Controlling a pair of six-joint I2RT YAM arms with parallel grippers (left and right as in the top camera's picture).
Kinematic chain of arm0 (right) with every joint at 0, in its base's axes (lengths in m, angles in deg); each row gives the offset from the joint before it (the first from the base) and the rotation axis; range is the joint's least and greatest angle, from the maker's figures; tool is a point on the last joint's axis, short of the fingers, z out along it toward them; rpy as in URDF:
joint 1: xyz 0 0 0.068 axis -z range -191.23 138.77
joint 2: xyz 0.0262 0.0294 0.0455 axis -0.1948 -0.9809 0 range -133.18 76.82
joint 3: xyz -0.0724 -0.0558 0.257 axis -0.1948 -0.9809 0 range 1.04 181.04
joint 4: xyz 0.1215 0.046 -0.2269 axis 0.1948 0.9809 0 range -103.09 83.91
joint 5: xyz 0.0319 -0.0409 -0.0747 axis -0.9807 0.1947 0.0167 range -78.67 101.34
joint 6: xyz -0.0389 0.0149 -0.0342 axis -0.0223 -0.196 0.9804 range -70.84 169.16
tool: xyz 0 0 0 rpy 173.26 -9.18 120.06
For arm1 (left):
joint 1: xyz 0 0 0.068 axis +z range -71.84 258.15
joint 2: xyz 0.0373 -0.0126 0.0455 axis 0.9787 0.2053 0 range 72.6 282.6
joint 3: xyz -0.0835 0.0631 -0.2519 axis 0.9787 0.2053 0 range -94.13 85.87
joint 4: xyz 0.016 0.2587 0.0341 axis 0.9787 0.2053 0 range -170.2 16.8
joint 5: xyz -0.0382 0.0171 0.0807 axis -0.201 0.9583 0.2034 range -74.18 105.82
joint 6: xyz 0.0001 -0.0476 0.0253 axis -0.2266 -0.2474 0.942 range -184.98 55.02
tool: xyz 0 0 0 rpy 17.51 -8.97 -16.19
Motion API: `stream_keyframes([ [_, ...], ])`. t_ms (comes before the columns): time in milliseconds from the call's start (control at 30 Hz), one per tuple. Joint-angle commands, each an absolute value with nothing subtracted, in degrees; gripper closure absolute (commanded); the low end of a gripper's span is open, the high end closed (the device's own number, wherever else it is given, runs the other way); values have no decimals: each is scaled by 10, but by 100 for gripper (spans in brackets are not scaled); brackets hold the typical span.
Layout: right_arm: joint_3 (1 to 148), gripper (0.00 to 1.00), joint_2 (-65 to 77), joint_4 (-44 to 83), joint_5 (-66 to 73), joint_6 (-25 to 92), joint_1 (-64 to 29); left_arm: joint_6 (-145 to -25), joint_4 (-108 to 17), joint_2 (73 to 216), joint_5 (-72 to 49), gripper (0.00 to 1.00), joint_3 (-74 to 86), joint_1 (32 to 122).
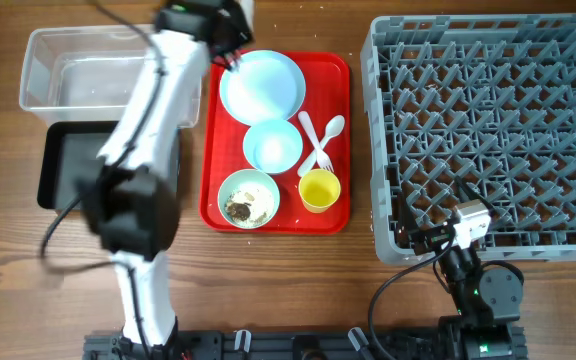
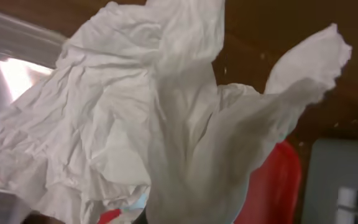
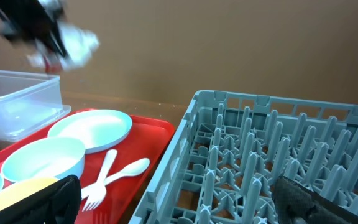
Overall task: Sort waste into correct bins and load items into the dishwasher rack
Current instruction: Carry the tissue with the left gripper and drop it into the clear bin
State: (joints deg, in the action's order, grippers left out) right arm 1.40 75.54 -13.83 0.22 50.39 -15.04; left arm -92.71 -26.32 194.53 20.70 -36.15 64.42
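Right tool point(image 3: 179, 208) nearest, jaws wide, released, holding nothing, at near edge of grey rack point(image 1: 488, 130); on red tray point(image 1: 338, 215), near to far: green bowl point(image 1: 248, 197) with food scraps point(image 1: 240, 208), yellow cup point(image 1: 319, 190), blue bowl point(image 1: 272, 147), fork point(image 1: 308, 135) and spoon point(image 1: 334, 127), blue plate point(image 1: 261, 83); black tray point(image 1: 68, 165) left, clear tub point(image 1: 78, 70) beyond it; left tool point(image 1: 226, 45) clenched on crumpled napkin point(image 2: 166, 124), raised by plate's far left rim.

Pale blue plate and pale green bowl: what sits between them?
The pale blue bowl sits between the plate and the green bowl; the overhead view shows it.
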Motion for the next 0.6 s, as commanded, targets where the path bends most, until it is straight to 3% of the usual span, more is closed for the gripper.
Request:
stream_keyframes([
  [0, 13, 0, 758, -140, -1, 506, -152, -923, -240, 1919, 218, 96, -370, 709],
  [200, 13, 0, 758, -140, -1, 506, -152, -923, -231, 1975, 219, 94, -369, 795],
  [267, 13, 0, 758, -140, -1, 507, -152, -922, -226, 1998, 219, 73, -369, 812],
  [333, 13, 0, 758, -140, -1, 506, -152, -922, -221, 2008, 219, 43, -369, 821],
  [400, 13, 0, 758, -140, -1, 506, -152, -901, -221, 2008, 219, 24, -370, 826],
  [567, 13, 0, 758, -140, -1, 506, -152, -862, -189, 1965, 214, 16, -372, 825],
])
